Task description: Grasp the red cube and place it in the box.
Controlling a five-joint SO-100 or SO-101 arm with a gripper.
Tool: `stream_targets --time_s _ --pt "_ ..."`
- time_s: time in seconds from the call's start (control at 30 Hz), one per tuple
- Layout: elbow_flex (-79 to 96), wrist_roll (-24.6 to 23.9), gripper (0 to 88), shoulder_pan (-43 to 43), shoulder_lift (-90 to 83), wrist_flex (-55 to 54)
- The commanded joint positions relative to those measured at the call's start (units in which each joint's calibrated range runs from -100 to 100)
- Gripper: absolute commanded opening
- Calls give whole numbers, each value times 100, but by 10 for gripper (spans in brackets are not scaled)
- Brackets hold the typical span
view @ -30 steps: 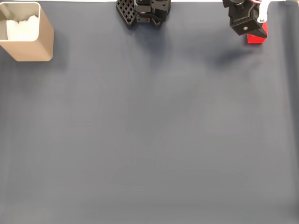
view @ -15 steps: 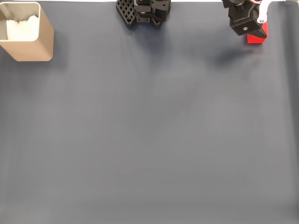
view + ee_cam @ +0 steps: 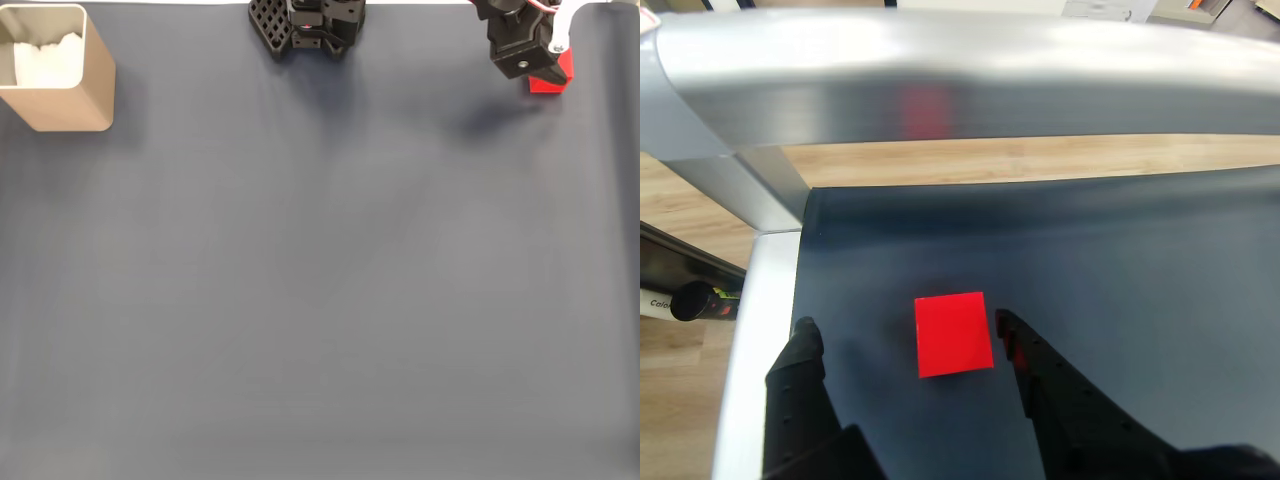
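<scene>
Fingers of the gripper [image 3: 905, 335] stood spread around the red cube [image 3: 954, 333] at lower centre of the wrist view; lowering squarely before closing seemed wise.

A dark grey-blue mat [image 3: 320, 280] is spread over the table, with the red cube [image 3: 954, 333] and the box [image 3: 72, 105] resting on it, well apart.

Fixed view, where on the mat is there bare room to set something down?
The mat is bare from centre to bottom edge. Crowding is along the top: the box top left, the arm base top centre, the gripper straddling the red cube top right.
</scene>
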Motion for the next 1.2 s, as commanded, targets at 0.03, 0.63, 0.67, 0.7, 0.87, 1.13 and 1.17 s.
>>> stream_targets --time_s 0.03,0.63,0.67,0.7,0.87,1.13,1.17 --pt "-183 -15 395 -16 27 -139" --pt "-211 5 284 -23 105 -155" --pt "-211 15 257 -23 105 -139" --pt "-220 20 228 -23 105 -131" --pt "-220 83 147 -30 105 -57" --pt "-229 151 49 -9 105 58" --pt "-229 156 38 -9 105 74"
